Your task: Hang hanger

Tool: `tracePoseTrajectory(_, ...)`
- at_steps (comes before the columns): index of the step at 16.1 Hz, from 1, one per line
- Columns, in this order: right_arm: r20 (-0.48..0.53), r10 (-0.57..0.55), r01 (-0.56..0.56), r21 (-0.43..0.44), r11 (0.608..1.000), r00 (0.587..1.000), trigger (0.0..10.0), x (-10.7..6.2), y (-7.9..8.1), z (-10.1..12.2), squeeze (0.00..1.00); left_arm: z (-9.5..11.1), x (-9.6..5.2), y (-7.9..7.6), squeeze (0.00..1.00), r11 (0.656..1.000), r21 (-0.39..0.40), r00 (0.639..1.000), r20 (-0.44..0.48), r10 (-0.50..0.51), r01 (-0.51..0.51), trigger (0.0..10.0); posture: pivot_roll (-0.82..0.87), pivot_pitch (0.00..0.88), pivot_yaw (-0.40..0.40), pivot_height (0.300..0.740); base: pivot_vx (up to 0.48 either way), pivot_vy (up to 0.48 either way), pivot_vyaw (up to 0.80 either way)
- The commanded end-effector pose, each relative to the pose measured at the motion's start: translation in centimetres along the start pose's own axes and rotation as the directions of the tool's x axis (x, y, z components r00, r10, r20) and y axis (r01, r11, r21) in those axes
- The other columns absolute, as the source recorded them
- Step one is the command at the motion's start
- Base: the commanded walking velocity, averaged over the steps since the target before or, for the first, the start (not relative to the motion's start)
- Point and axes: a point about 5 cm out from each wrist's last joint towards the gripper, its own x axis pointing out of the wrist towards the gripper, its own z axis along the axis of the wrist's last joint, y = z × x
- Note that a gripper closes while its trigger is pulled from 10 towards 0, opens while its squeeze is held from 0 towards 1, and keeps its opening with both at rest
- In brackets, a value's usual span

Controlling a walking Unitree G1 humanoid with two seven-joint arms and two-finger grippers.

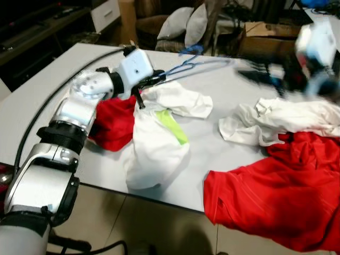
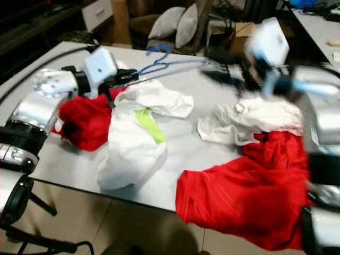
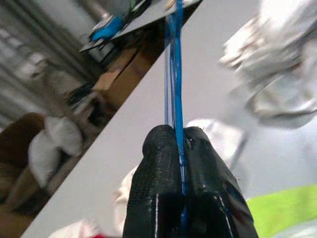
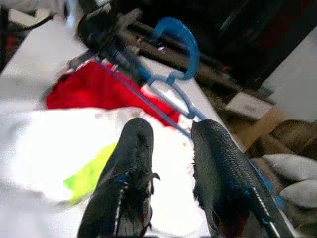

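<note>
A blue wire hanger [image 1: 197, 64] hovers over the far side of the white table [image 1: 48, 101], its hook [image 2: 159, 50] pointing away. My left gripper [image 1: 153, 81] is shut on one end of its bar, the black fingers [image 3: 158, 173] pinching the blue wire [image 3: 174, 74]. My right gripper [image 4: 171, 126] is open by the hanger's other end, and the blue bar [image 4: 168, 94] runs just beyond its fingertips. In the right eye view the right arm [image 2: 265, 45] is blurred.
A white shirt with a lime stripe [image 1: 154, 138] and a red garment [image 1: 114, 125] lie under the left arm. Another white garment [image 1: 276, 119] and a large red one [image 1: 276, 196] cover the right front corner. Pillows [image 1: 183, 24] and boxes stand behind the table.
</note>
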Motion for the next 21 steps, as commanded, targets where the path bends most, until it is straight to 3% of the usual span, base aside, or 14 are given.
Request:
tracePoseTrajectory(1, -0.024, 0.041, -0.042, -0.040, 0.998, 0.999, 10.0, -0.2, 0.2, 0.5, 1.00, 1.0, -0.1, 0.0, 0.00, 0.998, 0.003, 0.997, 0.043, -0.056, 0.056, 0.0, -0.09, 0.000, 0.109, 0.740, 0.000, 0.000, 0.00)
tracePoseTrajectory(3, -0.072, 0.042, -0.048, -0.082, 0.995, 0.997, 10.0, 0.0, 0.1, 0.3, 1.00, 1.6, 0.0, -0.8, 0.00, 0.987, 0.014, 0.985, 0.066, -0.160, 0.160, 0.0, -0.09, 0.000, 0.110, 0.740, 0.000, 0.000, 0.00)
tracePoseTrajectory(4, -0.041, 0.047, -0.050, -0.095, 0.994, 0.998, 10.0, 0.3, 0.0, 1.2, 0.00, 1.9, 0.1, -1.1, 0.00, 0.978, 0.024, 0.976, 0.067, -0.207, 0.205, 0.0, -0.09, 0.000, 0.109, 0.740, 0.000, 0.000, 0.00)
tracePoseTrajectory(6, -0.025, 0.119, -0.121, -0.107, 0.987, 0.993, 10.0, 0.8, 0.2, 2.0, 0.00, 2.5, 0.2, -1.3, 0.00, 0.968, 0.045, 0.965, 0.069, -0.251, 0.249, 0.0, -0.09, 0.000, 0.106, 0.740, 0.000, 0.000, 0.00)
tracePoseTrajectory(9, -0.124, 0.224, -0.241, -0.142, 0.960, 0.967, 10.0, 2.0, 1.0, 0.9, 0.00, 4.0, 0.4, -1.5, 0.00, 0.949, 0.091, 0.947, 0.084, -0.311, 0.303, 0.0, -0.09, 0.000, 0.101, 0.740, 0.000, 0.000, 0.00)
tracePoseTrajectory(11, -0.155, 0.267, -0.284, -0.101, 0.953, 0.951, 10.0, 2.8, 1.4, 0.3, 0.00, 4.6, 0.4, -1.8, 0.00, 0.943, 0.102, 0.941, 0.094, -0.326, 0.317, 0.0, -0.08, 0.000, 0.093, 0.740, 0.000, 0.000, 0.00)
tracePoseTrajectory(12, -0.166, 0.259, -0.276, -0.090, 0.957, 0.952, 6.9, 3.3, 1.3, 0.1, 0.00, 4.8, 0.4, -1.9, 0.00, 0.941, 0.110, 0.939, 0.098, -0.331, 0.320, 0.0, -0.08, 0.000, 0.091, 0.740, 0.000, 0.000, 0.00)
tracePoseTrajectory(13, -0.170, 0.245, -0.262, -0.090, 0.961, 0.955, 4.7, 3.6, 1.1, 0.0, 0.00, 5.0, 0.4, -2.0, 0.00, 0.939, 0.116, 0.937, 0.098, -0.336, 0.324, 0.0, -0.08, 0.000, 0.091, 0.740, 0.000, 0.000, 0.00)
tracePoseTrajectory(14, -0.165, 0.240, -0.256, -0.088, 0.963, 0.957, 0.8, 3.8, 1.0, 0.0, 0.00, 5.1, 0.3, -2.1, 0.00, 0.936, 0.120, 0.934, 0.098, -0.343, 0.331, 0.0, -0.08, 0.000, 0.087, 0.740, 0.000, 0.000, 0.00)
tracePoseTrajectory(15, -0.160, 0.236, -0.252, -0.087, 0.964, 0.959, 0.0, 4.0, 0.9, 0.1, 0.00, 5.2, 0.3, -2.3, 0.00, 0.933, 0.123, 0.932, 0.097, -0.350, 0.338, 0.0, -0.07, 0.000, 0.084, 0.740, 0.000, 0.000, 0.00)
tracePoseTrajectory(19, -0.152, 0.255, -0.275, -0.125, 0.953, 0.955, 0.0, 4.4, 0.9, 0.7, 0.00, 4.7, 0.1, -2.6, 0.00, 0.928, 0.130, 0.933, 0.050, -0.357, 0.349, 0.0, -0.07, 0.000, 0.078, 0.740, 0.000, 0.000, 0.00)
tracePoseTrajectory(20, -0.153, 0.279, -0.301, -0.150, 0.942, 0.948, 6.8, 4.1, 1.2, 0.9, 0.00, 4.3, 0.1, -2.3, 0.00, 0.935, 0.133, 0.942, 0.027, -0.334, 0.328, 0.0, -0.07, 0.000, 0.078, 0.740, 0.000, 0.000, 0.00)
tracePoseTrajectory(21, -0.130, 0.368, -0.382, -0.103, 0.918, 0.921, 10.0, 2.8, 1.9, 1.5, 1.00, 3.4, 0.0, -1.6, 0.00, 0.949, 0.135, 0.958, -0.026, -0.284, 0.285, 0.0, -0.07, 0.000, 0.076, 0.740, 0.000, 0.000, 0.00)
